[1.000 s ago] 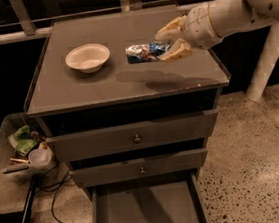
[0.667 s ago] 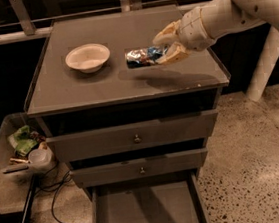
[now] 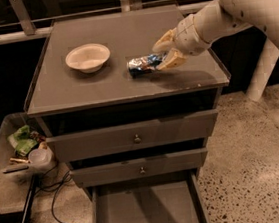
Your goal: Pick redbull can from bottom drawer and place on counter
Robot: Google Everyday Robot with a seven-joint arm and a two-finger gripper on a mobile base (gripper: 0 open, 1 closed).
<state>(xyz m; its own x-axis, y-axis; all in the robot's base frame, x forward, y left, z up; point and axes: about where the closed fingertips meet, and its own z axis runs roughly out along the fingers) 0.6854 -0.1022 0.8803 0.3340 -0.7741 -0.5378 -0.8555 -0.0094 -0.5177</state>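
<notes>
you're in the placing step. the gripper [image 3: 159, 55] is over the right middle of the counter [image 3: 120, 30], reaching in from the right. its two fingers [image 3: 164, 41] are pinched on the right end of the can [image 3: 142, 64]. the can lies on its side, pointing left, low over the counter. whether it touches the top or hangs just above it cannot be told from this view. it is right of the bowl [image 3: 88, 57], apart from it, and back from the front edge. the bottom drawer [image 3: 146, 213] stands pulled out below with no can in it, so the pick looks done.

what's left, by my read, is the set-down and the release. a can on its side may roll once freed, so you'd want it settled on the top before the fingers part, or tipped upright first if the wrist allows. open gently, then draw the gripper back to the right, along the line of the arm, so the fingers don't drag the can. keep clear of the bowl; there is room enough, and no call to go further left.
</notes>
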